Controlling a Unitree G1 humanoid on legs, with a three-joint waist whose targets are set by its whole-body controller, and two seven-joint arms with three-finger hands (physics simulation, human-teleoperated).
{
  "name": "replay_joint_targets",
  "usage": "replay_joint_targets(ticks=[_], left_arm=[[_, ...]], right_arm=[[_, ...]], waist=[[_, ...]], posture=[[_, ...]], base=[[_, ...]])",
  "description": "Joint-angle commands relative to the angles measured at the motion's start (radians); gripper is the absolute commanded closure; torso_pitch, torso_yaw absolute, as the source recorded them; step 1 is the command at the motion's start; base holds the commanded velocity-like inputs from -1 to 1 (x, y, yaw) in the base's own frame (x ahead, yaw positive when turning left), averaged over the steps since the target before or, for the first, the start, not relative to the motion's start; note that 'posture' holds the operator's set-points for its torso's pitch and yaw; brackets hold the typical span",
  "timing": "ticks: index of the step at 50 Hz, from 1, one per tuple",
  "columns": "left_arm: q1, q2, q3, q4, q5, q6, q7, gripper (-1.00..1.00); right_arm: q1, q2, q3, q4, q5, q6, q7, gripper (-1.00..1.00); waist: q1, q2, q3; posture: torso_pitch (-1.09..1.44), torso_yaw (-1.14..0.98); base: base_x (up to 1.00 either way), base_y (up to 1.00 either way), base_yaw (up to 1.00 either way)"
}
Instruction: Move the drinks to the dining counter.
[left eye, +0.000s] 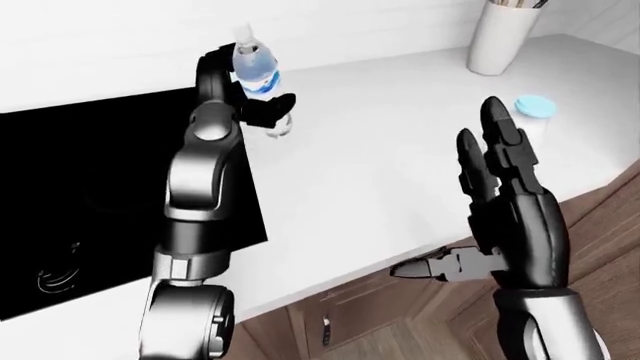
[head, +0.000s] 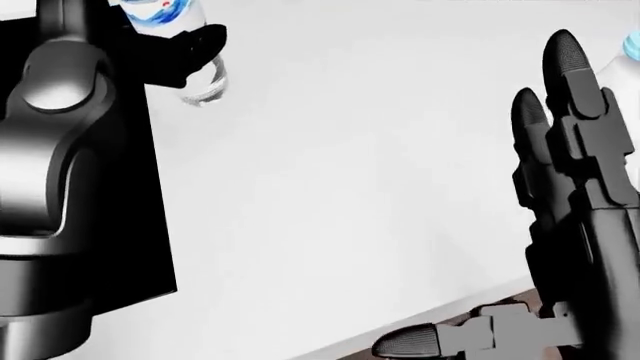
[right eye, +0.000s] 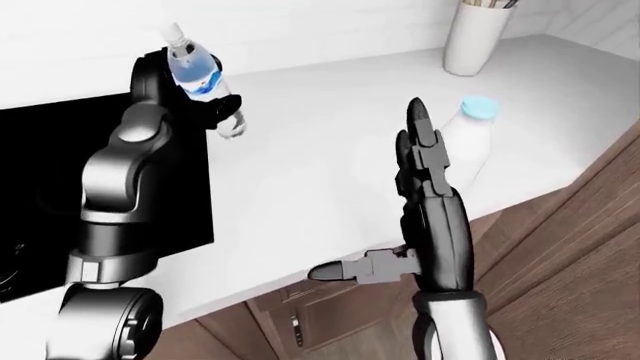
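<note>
The smooth white counter (left eye: 380, 172) is the biggest thing here, with a flat black stove (left eye: 90, 195) on its left part. My left hand (left eye: 262, 109) is wrapped tight around a clear water bottle (left eye: 254, 71), tipped just off the counter by the stove's edge. I think I must carry it away next. My right hand (right eye: 425, 169) is spread flat, holding nothing, near the round white milk bottle (right eye: 468, 146) with a blue cap.

Left hand (left eye: 262, 111) clenched; right hand (right eye: 428, 196) raised, splayed.
</note>
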Motion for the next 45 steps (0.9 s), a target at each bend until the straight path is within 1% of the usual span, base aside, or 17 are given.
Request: replay_joint_targets(ticks=[1, 5, 9, 12, 14, 16, 18, 20, 23, 25, 28, 31, 36, 39, 41, 43, 45], left_arm=[[-0.037, 0.01, 0.012, -0.041, 0.02, -0.022, 0.002, 1.0], [-0.03, 0.004, 0.013, -0.058, 0.027, -0.014, -0.003, 1.0], [-0.022, -0.002, 0.012, -0.057, 0.033, -0.022, -0.007, 1.0], [-0.019, -0.003, 0.014, -0.059, 0.035, -0.022, -0.007, 1.0], [-0.018, -0.002, 0.015, -0.059, 0.036, -0.022, -0.006, 1.0], [-0.017, -0.003, 0.014, -0.051, 0.037, -0.029, -0.004, 1.0], [-0.016, -0.004, 0.014, -0.042, 0.038, -0.039, -0.003, 1.0], [-0.016, -0.006, 0.013, -0.04, 0.038, -0.04, -0.003, 1.0], [-0.014, -0.005, 0.013, -0.041, 0.038, -0.04, -0.004, 1.0], [-0.013, -0.004, 0.015, -0.026, 0.039, -0.053, -0.003, 1.0], [-0.013, -0.005, 0.015, -0.029, 0.038, -0.052, -0.002, 1.0], [-0.011, -0.004, 0.015, -0.021, 0.038, -0.061, -0.003, 1.0], [-0.011, -0.003, 0.015, -0.021, 0.036, -0.061, -0.002, 1.0], [-0.009, -0.005, 0.014, -0.039, 0.036, -0.044, -0.001, 1.0], [-0.009, -0.005, 0.015, -0.037, 0.036, -0.045, 0.0, 1.0], [-0.012, -0.004, 0.015, -0.044, 0.035, -0.037, 0.0, 1.0], [-0.014, -0.003, 0.015, -0.034, 0.035, -0.047, -0.001, 1.0]], right_arm=[[-0.015, -0.003, -0.026, -0.022, 0.011, -0.023, -0.017, -1.0], [-0.044, -0.039, -0.091, -0.022, 0.069, -0.014, -0.08, -1.0], [-0.055, -0.146, -0.138, -0.022, 0.19, -0.021, -0.217, -1.0], [-0.041, -0.284, -0.152, -0.022, 0.333, -0.049, -0.376, -1.0], [-0.017, -0.407, -0.163, -0.022, 0.457, -0.092, -0.506, -1.0], [0.019, -0.536, -0.199, -0.022, 0.573, -0.153, -0.637, -1.0], [0.053, -0.635, -0.235, -0.022, 0.658, -0.205, -0.742, -1.0], [0.086, -0.701, -0.274, -0.022, 0.708, -0.237, -0.821, -1.0], [0.107, -0.744, -0.288, -0.022, 0.738, -0.261, -0.867, -1.0], [0.113, -0.736, -0.298, -0.022, 0.732, -0.252, -0.873, -1.0], [0.094, -0.682, -0.337, -0.022, 0.725, -0.191, -0.863, -1.0], [0.058, -0.614, -0.358, -0.022, 0.689, -0.111, -0.835, -1.0], [-0.032, -0.441, -0.382, -0.022, 0.541, 0.044, -0.698, -1.0], [-0.092, -0.34, -0.393, -0.022, 0.397, 0.158, -0.612, -1.0], [-0.117, -0.274, -0.39, -0.005, 0.311, 0.181, -0.545, -1.0], [-0.148, -0.234, -0.38, 0.02, 0.247, 0.19, -0.5, -1.0], [-0.172, -0.214, -0.378, 0.03, 0.203, 0.205, -0.472, -1.0]], waist=[[0.0, 0.001, -0.019], [0.002, -0.001, -0.02], [0.004, -0.005, -0.018], [0.007, -0.012, -0.018], [0.008, -0.018, -0.018], [0.011, -0.023, -0.016], [0.014, -0.029, -0.013], [0.015, -0.033, -0.009], [0.016, -0.038, -0.005], [0.015, -0.041, -0.003], [0.015, -0.044, -0.003], [0.015, -0.045, -0.003], [0.015, -0.044, -0.004], [0.015, -0.041, -0.006], [0.016, -0.039, -0.006], [0.016, -0.036, -0.006], [0.016, -0.034, -0.008]], posture=[[0.0, 0.0], [0.0, 0.0], [0.0, 0.0], [0.0, 0.0], [0.0, 0.0], [0.0, 0.0], [0.0, 0.0], [0.0, 0.0], [0.0, 0.0], [0.0, 0.0], [0.0, 0.0], [0.0, 0.0], [0.0, 0.0], [0.0, 0.0], [0.0, 0.0], [0.0, 0.0], [0.0, 0.0]], base=[[0.0, 0.0, 0.0], [0.0, 0.0, 0.0], [0.0, 0.0, 0.0], [0.0, 0.0, 0.0], [0.0, 0.0, 0.0], [0.0, 0.0, 0.0], [0.0, 0.0, 0.0], [0.0, 0.0, 0.0], [0.0, 0.0, 0.0], [0.0, 0.0, 0.0], [0.0, 0.0, 0.0], [0.0, 0.0, 0.0], [0.0, 0.0, 0.0], [0.0, 0.0, 0.0], [0.0, 0.0, 0.0], [0.0, 0.0, 0.0], [0.0, 0.0, 0.0]])
